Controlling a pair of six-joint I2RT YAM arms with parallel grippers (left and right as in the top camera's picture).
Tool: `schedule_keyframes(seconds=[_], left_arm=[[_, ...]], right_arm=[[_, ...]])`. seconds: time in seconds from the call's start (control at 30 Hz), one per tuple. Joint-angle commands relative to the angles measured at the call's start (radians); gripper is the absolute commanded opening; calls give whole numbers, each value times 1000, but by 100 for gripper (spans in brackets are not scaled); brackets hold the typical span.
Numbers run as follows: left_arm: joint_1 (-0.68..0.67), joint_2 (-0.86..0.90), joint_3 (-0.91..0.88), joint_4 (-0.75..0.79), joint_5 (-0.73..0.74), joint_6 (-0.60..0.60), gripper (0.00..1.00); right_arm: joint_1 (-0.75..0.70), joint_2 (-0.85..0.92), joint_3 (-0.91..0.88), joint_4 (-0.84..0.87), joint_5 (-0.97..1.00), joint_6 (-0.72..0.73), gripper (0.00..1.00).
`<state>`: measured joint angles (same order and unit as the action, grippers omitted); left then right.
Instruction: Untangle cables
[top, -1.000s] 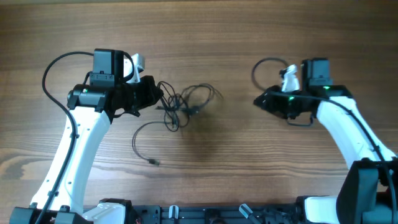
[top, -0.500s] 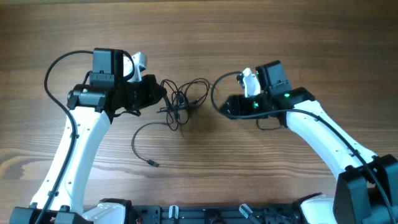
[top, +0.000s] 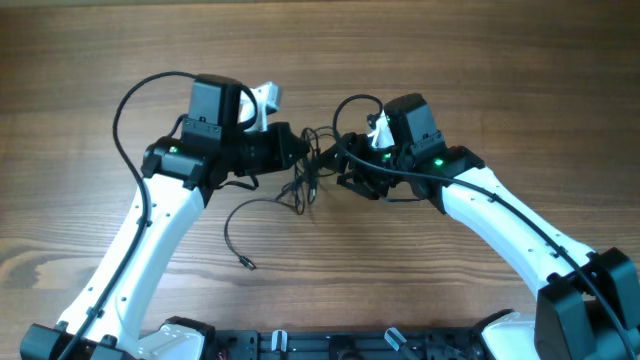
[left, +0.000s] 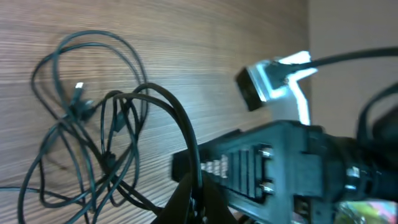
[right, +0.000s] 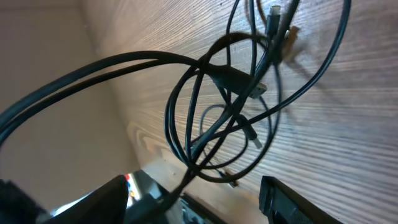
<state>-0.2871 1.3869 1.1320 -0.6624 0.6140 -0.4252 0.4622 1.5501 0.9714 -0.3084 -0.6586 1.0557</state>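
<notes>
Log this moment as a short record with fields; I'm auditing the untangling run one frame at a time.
cables: thin black cords looped in a loose tangle hanging above the table, between the two grippers
left gripper: shut on a strand at the tangle's left side
right gripper: open, fingers apart, at the tangle's right side
plug: at the end of one cord that trails out of the tangle, lying free on the wood
progress: not untangled; loops cross each other

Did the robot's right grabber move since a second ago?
Yes. The right gripper slid to its left, across the table toward the cables. A second ago it sat far from the loose plug, and now it is much nearer.
</notes>
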Motion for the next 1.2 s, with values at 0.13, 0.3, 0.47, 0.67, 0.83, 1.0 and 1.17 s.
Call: schedule_keyframes(seconds=[0.13, 0.3, 0.47, 0.67, 0.83, 1.0, 1.17], left_arm=[[-6, -54, -4, 13, 70, -28, 4], [-6, -100, -4, 39, 78, -28, 4], [-6, -145, -4, 50, 93, -32, 4], [-6, -183, -4, 55, 138, -33, 4], [-6, -192, -4, 60, 190, -35, 4], [-6, -192, -4, 73, 241, -35, 4], [5, -192, -4, 66, 190, -18, 4]], right_arm=[[2, 4, 15, 3, 3, 47, 70], [2, 4, 15, 1, 9, 45, 64], [2, 4, 14, -24, 47, 45, 61], [2, 4, 1, -26, 92, 46, 55], [2, 4, -1, -5, 110, 45, 54], [2, 4, -1, 20, 158, 44, 26], [2, 4, -2, 13, 211, 3, 4]])
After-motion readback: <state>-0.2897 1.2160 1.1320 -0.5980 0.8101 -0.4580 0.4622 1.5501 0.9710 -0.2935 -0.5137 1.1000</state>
